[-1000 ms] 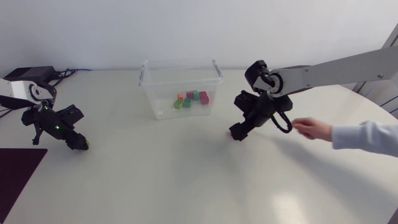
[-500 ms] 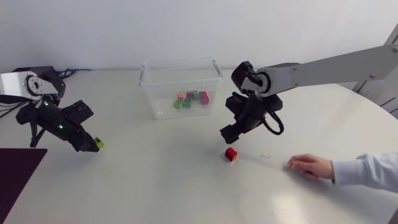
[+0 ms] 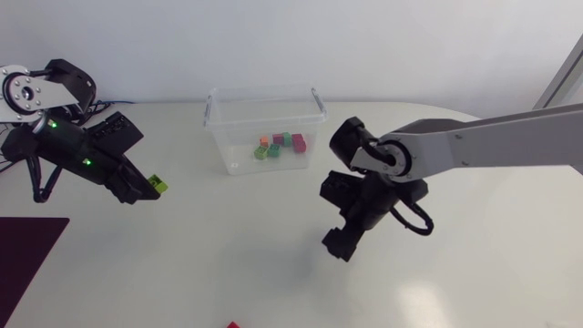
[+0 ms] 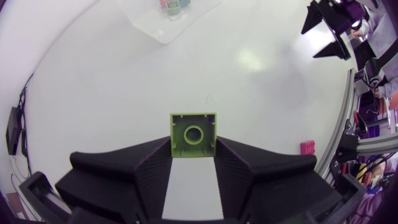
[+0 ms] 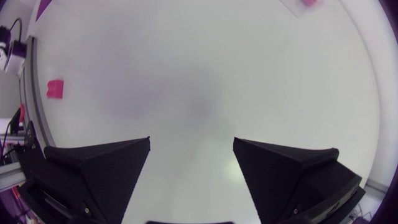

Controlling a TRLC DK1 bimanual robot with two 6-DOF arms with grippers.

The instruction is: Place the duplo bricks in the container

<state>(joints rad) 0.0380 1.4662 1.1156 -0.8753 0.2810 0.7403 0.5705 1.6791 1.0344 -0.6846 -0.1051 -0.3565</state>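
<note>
1. Head view
   - L arm (image 3: 55, 137) comes in from the left. The left claw (image 3: 150, 189) is pinching a lime-green duplo brick (image 3: 158, 186), held off the desk (image 3: 228, 264), well apart from the container.
   - The clear container (image 3: 264, 94) sits at the back-middle of the desk. There are several bricks inside (image 3: 281, 144): orange, green, pink, teal, magenta, bunched on its floor.
   - R arm (image 3: 474, 146) comes in from the right. The right claw (image 3: 339, 246) points down at bare desk, in front of the container and to its right.
   - A stray brick (image 3: 233, 324), reddish, is at the desk's near edge and only partly seen.
   - A dark purple mat (image 3: 23, 260) lies at the near-left corner.

2. L wrist view
   - The left claw (image 4: 193, 148) is closed on the lime-green duplo brick (image 4: 193, 134), w/ both fingers pressing its sides. Its hollow underside w/ round tube faces the cam.
   - The container (image 4: 152, 25) is far ahead, w/ the bricks inside (image 4: 174, 5) just showing.
   - The right claw (image 4: 322, 32) is far ahead and off to one side.
   - The stray brick (image 4: 307, 147) looks pink here. It lies beside the claw, near the desk edge.

3. R wrist view
   - The right claw (image 5: 191, 149) is spread wide, w/ nothing between the fingers and only bare desk (image 5: 199, 74) under it.
   - The stray brick (image 5: 56, 88), pink, is ahead and off to one side, near the desk edge and well apart from the fingers.
</note>
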